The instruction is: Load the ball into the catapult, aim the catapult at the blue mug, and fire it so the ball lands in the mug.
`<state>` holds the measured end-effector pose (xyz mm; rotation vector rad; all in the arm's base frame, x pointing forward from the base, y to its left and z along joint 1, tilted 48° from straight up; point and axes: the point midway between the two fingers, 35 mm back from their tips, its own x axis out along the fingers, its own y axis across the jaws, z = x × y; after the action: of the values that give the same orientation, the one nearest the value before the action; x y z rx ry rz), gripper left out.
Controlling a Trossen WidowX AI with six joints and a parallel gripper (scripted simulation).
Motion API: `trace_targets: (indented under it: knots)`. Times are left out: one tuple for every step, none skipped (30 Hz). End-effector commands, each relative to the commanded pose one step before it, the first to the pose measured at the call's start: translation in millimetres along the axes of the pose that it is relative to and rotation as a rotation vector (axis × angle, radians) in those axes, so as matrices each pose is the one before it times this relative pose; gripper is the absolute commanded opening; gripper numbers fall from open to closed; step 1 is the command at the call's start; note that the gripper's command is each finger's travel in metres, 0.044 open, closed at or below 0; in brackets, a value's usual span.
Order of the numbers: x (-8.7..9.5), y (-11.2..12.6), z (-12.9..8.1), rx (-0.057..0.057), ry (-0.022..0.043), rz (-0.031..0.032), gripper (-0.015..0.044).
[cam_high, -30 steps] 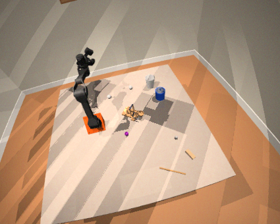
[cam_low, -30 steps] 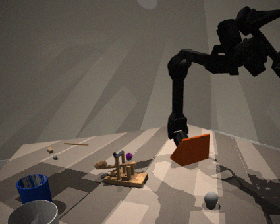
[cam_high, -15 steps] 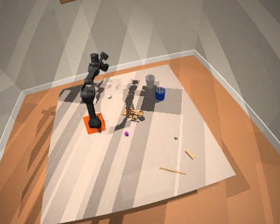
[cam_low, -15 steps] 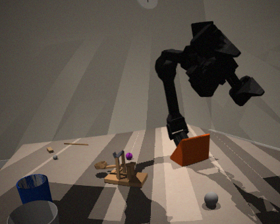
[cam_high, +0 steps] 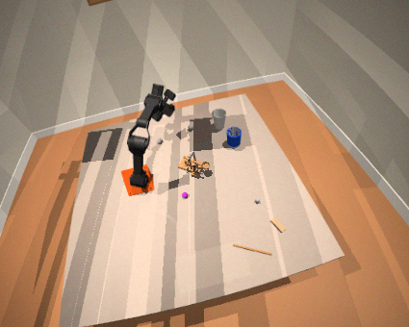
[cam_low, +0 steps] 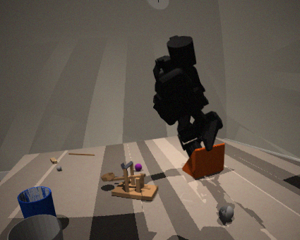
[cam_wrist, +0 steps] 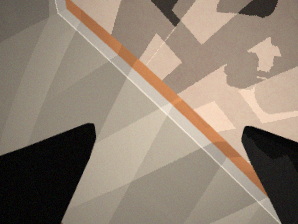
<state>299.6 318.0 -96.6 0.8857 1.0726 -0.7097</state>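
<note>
The purple ball lies on the counter, just below the middle of the top view, near the wooden catapult. It looks small, light and hard, and likely to roll, so it should be pinched across its middle. The blue mug stands up and right. The tool is wide open and holds nothing.

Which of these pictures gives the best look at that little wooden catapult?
The exterior view: the catapult is close and side-on, so its base board, posts and spoon arm are distinct, with the purple ball behind it. The top view shows it only as a small tangle from above. The wrist view misses it entirely.
</note>
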Motion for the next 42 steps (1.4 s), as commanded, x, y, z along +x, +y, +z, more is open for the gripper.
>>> trace_targets:
  knots:
    - [-4.69,-9.82,38.94,-0.0407,-0.08985,-0.09036,0.0440]
    - [-0.06,-3.58,9.08,-0.0101,-0.01975,-0.02499,0.0440]
    - [-0.01,-3.80,8.97,-0.0104,-0.01908,-0.02540,0.0440]
    - [0.04,-4.00,8.86,-0.0107,-0.01841,-0.02580,0.0440]
    - [0.10,-4.21,8.75,-0.0110,-0.01772,-0.02617,0.0440]
    - [0.15,-4.41,8.63,-0.0113,-0.01703,-0.02652,0.0440]
    - [0.21,-4.61,8.51,-0.0117,-0.01633,-0.02685,0.0440]
    - [0.26,-4.80,8.38,-0.0120,-0.01562,-0.02715,0.0440]
    - [0.32,-4.99,8.24,-0.0123,-0.01490,-0.02742,0.0440]
    - [0.38,-5.18,8.10,-0.0127,-0.01418,-0.02770,0.0440]
    - [0.44,-5.36,7.95,-0.0130,-0.01346,-0.02794,0.0440]
    - [0.51,-5.54,7.80,-0.0134,-0.01273,-0.02816,0.0440]
    - [0.57,-5.71,7.65,-0.0138,-0.01200,-0.02835,0.0440]
    - [0.63,-5.88,7.49,-0.0142,-0.01127,-0.02852,0.0440]
    - [0.70,-6.04,7.32,-0.0146,-0.01054,-0.02867,0.0440]
    - [0.76,-6.20,7.16,-0.0150,-0.00980,-0.02879,0.0440]
    - [0.83,-6.35,6.98,-0.0154,-0.00907,-0.02888,0.0440]
    - [0.89,-6.49,6.81,-0.0158,-0.00834,-0.02896,0.0440]
    - [0.80,-6.95,7.20,-0.0160,-0.00776,-0.02886,0.0440]
    - [0.90,-7.14,7.03,-0.0166,-0.00702,-0.02904,0.0440]
    - [0.99,-7.30,6.82,-0.0170,-0.00626,-0.02905,0.0440]
    - [1.08,-7.45,6.60,-0.0175,-0.00549,-0.02904,0.0440]
    - [1.17,-7.59,6.37,-0.0180,-0.00473,-0.02899,0.0440]
    - [1.26,-7.72,6.14,-0.0184,-0.00398,-0.02891,0.0440]
    - [1.12,-6.44,4.86,-0.0155,-0.00271,-0.02367,0.0440]
    - [0.72,-3.91,2.83,-0.0094,-0.00139,-0.01417,0.0440]
    - [0.25,-1.31,0.93,-0.0032,-0.00042,-0.00471,0.0440]
    - [0.00,0.00,0.00,0.0000,0.00000,0.00000,0.0440]
    - [0.00,-1.21,1.33,0.0000,-0.00005,-0.00009,0.0440]
    - [0.00,-0.81,0.89,0.0000,-0.00004,-0.00006,0.0440]
    - [0.00,0.00,0.00,0.0000,0.00000,0.00000,0.0440]
    - [0.00,0.00,0.00,0.0000,0.00000,0.00000,0.0440]
    - [1.94,0.16,0.07,0.0000,0.00001,0.00009,0.0440]
    - [5.82,0.39,0.18,0.0000,0.00000,0.00021,0.0440]
    - [9.68,0.36,0.21,0.0001,-0.00011,0.00017,0.0440]
    - [12.50,-0.05,0.09,0.0002,-0.00033,-0.00013,0.0440]
    - [9.56,-0.44,-0.09,0.0002,-0.00039,-0.00038,0.0440]
    - [5.70,-0.43,-0.12,0.0001,-0.00029,-0.00034,0.0440]
    - [1.89,-0.17,-0.05,0.0000,-0.00010,-0.00013,0.0440]
    - [0.00,0.00,0.00,0.0000,0.00000,0.00000,0.0440]
    - [0.00,0.00,0.00,0.0000,0.00000,0.00000,0.0440]
    - [0.27,0.02,0.01,0.0000,0.00000,0.00002,0.0440]
